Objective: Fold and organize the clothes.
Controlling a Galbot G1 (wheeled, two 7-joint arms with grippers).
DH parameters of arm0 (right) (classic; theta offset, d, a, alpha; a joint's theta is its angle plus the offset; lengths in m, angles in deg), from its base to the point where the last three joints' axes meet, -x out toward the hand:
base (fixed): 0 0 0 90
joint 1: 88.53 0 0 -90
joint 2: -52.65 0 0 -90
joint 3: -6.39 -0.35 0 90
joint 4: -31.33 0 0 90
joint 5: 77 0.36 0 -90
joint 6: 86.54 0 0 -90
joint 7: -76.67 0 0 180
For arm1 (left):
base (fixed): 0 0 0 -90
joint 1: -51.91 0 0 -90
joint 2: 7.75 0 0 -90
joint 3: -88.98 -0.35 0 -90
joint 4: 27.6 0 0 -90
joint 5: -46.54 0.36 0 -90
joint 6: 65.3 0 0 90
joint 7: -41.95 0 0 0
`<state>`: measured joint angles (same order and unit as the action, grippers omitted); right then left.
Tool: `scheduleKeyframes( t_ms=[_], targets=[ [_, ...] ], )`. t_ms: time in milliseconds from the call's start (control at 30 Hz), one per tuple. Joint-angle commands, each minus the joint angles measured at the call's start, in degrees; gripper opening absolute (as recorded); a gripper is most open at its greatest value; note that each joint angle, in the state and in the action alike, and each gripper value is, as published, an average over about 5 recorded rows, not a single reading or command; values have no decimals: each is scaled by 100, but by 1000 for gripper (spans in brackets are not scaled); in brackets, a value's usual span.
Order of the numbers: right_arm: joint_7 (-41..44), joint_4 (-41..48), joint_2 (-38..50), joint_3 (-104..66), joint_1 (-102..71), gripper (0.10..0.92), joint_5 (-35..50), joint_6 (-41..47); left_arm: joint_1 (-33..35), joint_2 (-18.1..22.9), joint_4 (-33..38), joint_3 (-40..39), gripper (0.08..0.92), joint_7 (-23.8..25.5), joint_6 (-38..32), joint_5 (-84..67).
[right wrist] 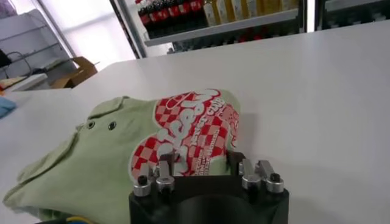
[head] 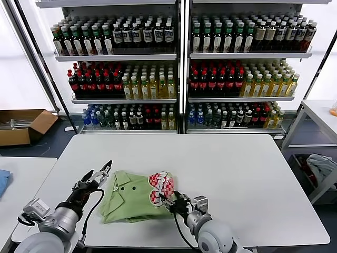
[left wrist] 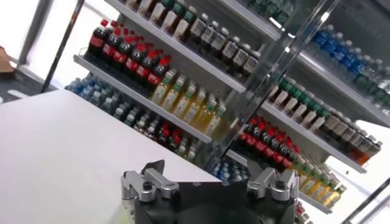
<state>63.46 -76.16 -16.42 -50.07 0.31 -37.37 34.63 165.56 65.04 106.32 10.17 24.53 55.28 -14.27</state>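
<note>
The clothes (head: 131,197) are one light green polo shirt lying folded on the white table (head: 221,168) near its front edge, collar to the left. Its red-and-white checkered print (head: 160,184) faces up on the right part. My right gripper (head: 169,199) sits low at that right edge. In the right wrist view its fingers (right wrist: 166,163) stand partly closed either side of the flat, unbunched printed fabric (right wrist: 189,131), so the right gripper (right wrist: 201,159) is open. My left gripper (head: 100,171) hovers just left of the collar, open and empty, its left wrist view (left wrist: 209,173) showing only table and shelves.
Shelves of bottles (head: 179,79) stand behind the table. A cardboard box (head: 21,126) lies on the floor at far left. A second white table (head: 26,174) on the left carries a blue cloth (head: 2,182). A rack with a grey-white cloth (head: 321,166) stands at right.
</note>
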Motion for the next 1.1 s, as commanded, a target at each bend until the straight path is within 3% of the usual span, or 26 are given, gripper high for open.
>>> scheduleKeyframes(
  t_ms=[33, 367, 500, 800, 1100],
  targets=[
    [-351, 78, 174, 396, 294, 507, 343, 213, 106, -21, 59, 390, 823, -51, 141, -444],
    [729, -687, 1727, -927, -470, 213, -86, 201, 94, -138, -162, 756, 823, 55, 122, -573],
    [1186, -693, 2339, -1666, -873, 141, -104, 139, 77, -181, -236, 805, 823, 118, 113, -575],
    [1167, -1074, 2279, -2139, -1368, 146, -704, -216, 36, -155, -342, 708, 823, 109, 113, -537],
    [725, -1409, 1472, -1571, -1124, 358, -885, -919, 12, -100, -313, 587, 823, 107, 113, -478]
  ],
)
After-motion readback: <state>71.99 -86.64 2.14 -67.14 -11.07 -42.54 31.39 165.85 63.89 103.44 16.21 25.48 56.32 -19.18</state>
